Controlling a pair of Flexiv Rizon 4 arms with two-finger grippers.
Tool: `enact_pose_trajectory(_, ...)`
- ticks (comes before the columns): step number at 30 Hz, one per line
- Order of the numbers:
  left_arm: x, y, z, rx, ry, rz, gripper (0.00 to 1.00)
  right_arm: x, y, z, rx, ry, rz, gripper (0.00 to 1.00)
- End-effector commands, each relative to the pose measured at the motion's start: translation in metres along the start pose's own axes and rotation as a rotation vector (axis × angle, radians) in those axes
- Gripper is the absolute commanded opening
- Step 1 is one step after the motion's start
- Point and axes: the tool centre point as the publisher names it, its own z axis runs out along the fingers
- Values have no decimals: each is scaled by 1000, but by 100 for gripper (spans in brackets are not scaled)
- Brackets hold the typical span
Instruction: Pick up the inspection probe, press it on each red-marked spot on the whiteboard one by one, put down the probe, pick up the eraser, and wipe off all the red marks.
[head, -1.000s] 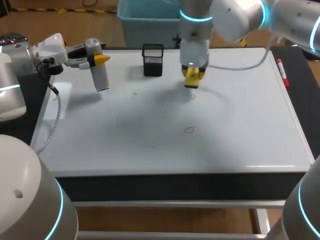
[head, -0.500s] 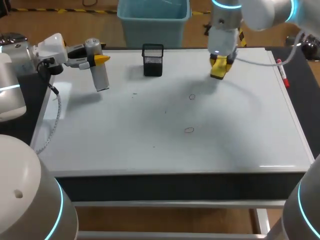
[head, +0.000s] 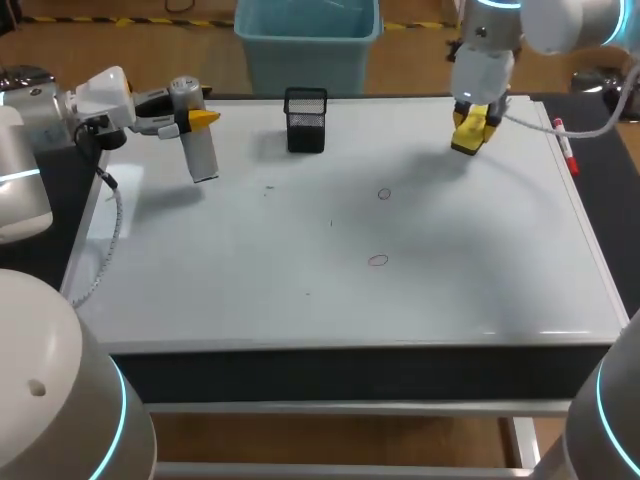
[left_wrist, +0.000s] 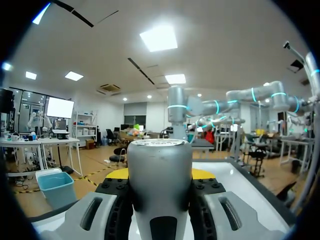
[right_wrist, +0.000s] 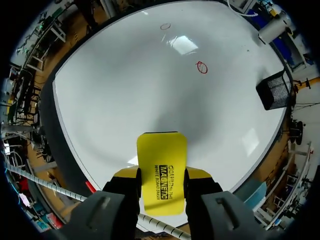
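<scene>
Yellow block eraser (head: 468, 142) is pinched tight in the right claw (head: 471, 126), over the far side of the white whiteboard (head: 480, 280). Two small red circle marks (head: 384, 194) lie near 8 o'clock from it, well apart. I think wiping is the step now: next, go down onto the nearer mark and rub.

The left claw (left_wrist: 161, 172) squeezes the silver tube probe (left_wrist: 161, 185) from both sides.

From the right wrist, the eraser sits between the fingers, and both marks lie ahead.

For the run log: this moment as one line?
left gripper: shut on probe, near whiteboard's left edge | right gripper: shut on eraser, far right | red marks: two, unwiped
</scene>
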Motion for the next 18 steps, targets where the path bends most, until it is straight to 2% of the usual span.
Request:
enact_pose_trajectory(1,-1,-1,0,0,2,-1,0,2,-7,2,-7,3,0,0)
enact_pose_trajectory(18,-1,-1,0,0,2,-1,0,7,-11,2,6,7,16,0)
